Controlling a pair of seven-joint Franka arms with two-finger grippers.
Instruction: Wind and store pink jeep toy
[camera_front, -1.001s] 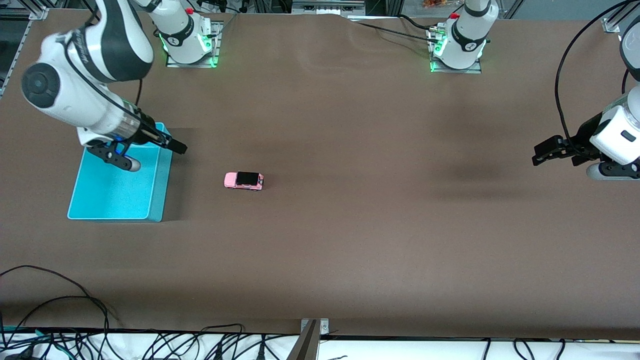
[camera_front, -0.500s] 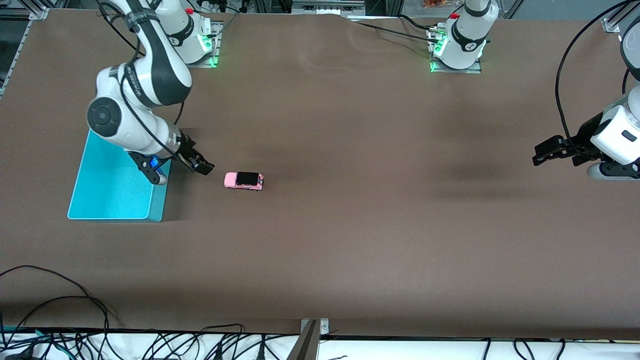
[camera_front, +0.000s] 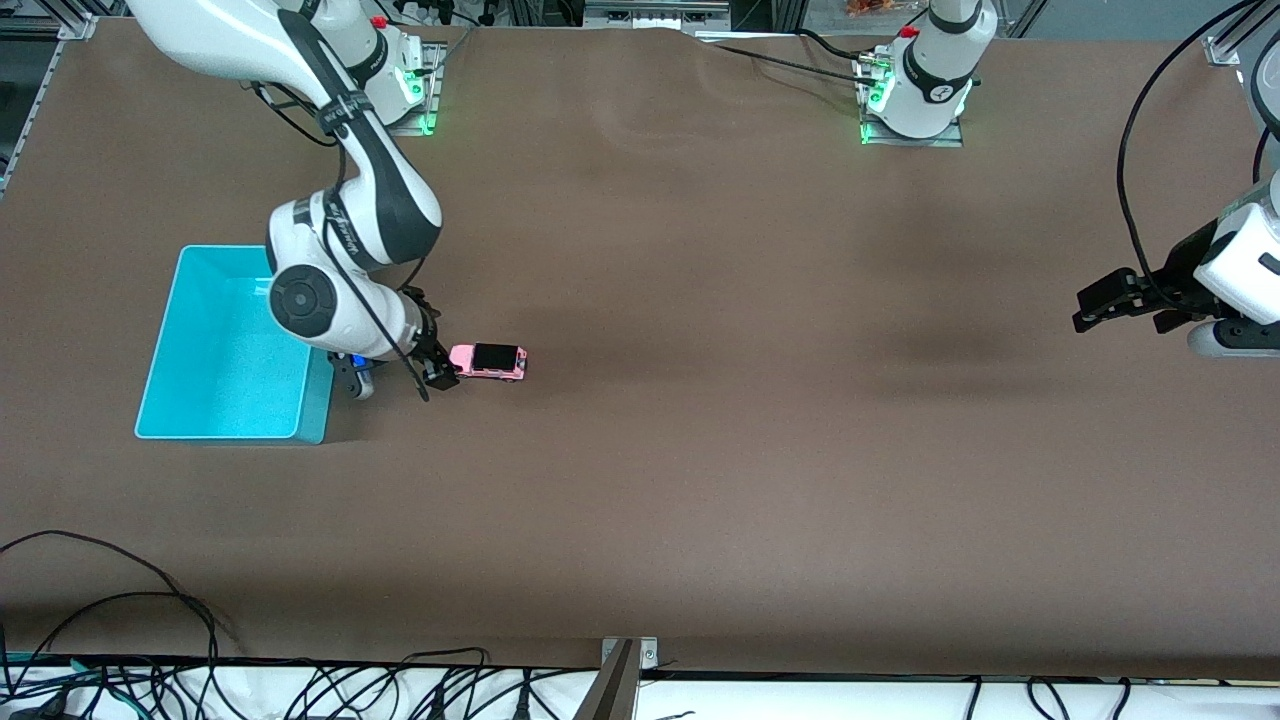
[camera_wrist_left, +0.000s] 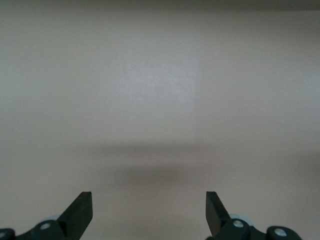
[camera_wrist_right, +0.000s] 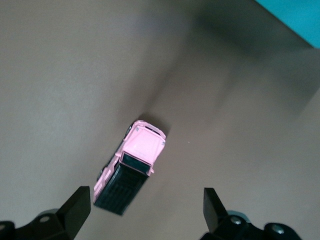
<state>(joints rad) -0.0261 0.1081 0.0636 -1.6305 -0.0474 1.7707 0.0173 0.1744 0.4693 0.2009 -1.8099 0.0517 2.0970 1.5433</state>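
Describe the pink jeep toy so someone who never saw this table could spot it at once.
Start at the turquoise bin toward the right arm's end of the brown table. Beside it, toward the table's middle, the open right tool is right at the pink jeep toy. The toy is tiny next to the bin, pale pink with a black roof, standing on the table.
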